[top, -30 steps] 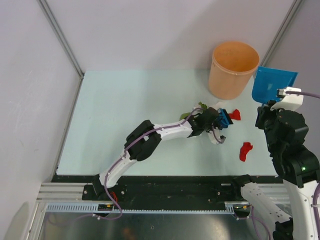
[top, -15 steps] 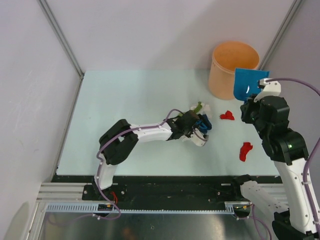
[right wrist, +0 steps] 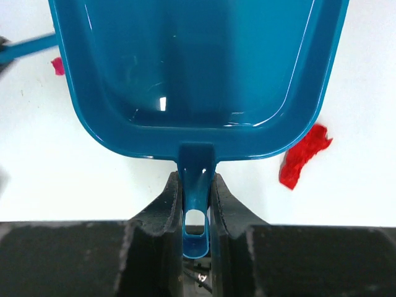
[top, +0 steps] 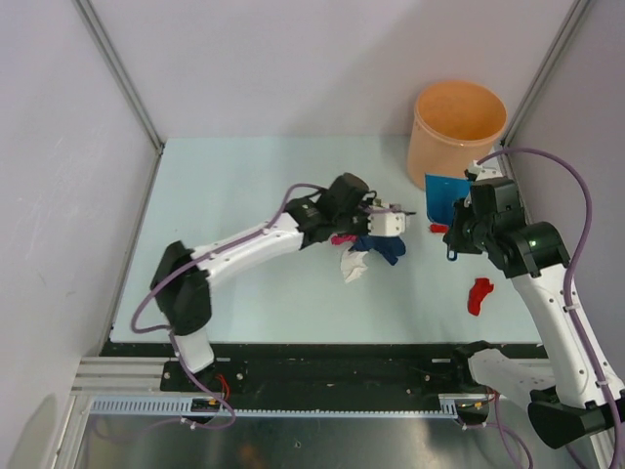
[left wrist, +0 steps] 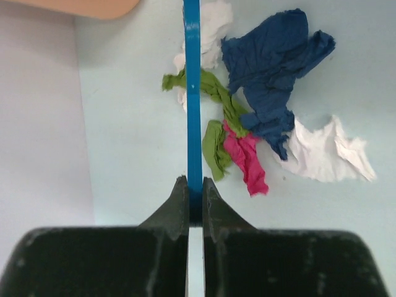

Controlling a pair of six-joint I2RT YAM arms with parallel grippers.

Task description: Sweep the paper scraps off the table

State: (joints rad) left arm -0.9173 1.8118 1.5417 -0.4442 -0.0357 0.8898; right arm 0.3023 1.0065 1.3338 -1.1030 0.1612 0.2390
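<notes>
The paper scraps lie on the pale green table (top: 234,195). A dark blue scrap (left wrist: 272,74), green strips (left wrist: 216,111), a magenta one (left wrist: 247,158) and a white one (left wrist: 325,151) are bunched below a thin blue sweeping tool (left wrist: 192,93). My left gripper (left wrist: 194,182) is shut on that tool; from above it (top: 391,223) hovers over the bunch (top: 376,249). My right gripper (right wrist: 197,179) is shut on the handle of the blue dustpan (right wrist: 198,68), which is held in the air in front of the bucket (top: 444,195). Red scraps lie apart (top: 479,295), (top: 438,229), one beside the pan (right wrist: 302,158).
An orange bucket (top: 457,132) stands at the table's back right, just behind the dustpan. Grey walls and a metal frame (top: 117,68) edge the table on the left and rear. The black rail with the arm bases (top: 322,362) runs along the near edge.
The left arm pulled back left, then swung up over the bunched scraps, which shifted left. The right arm brought the dustpan down and left from the far right corner.
</notes>
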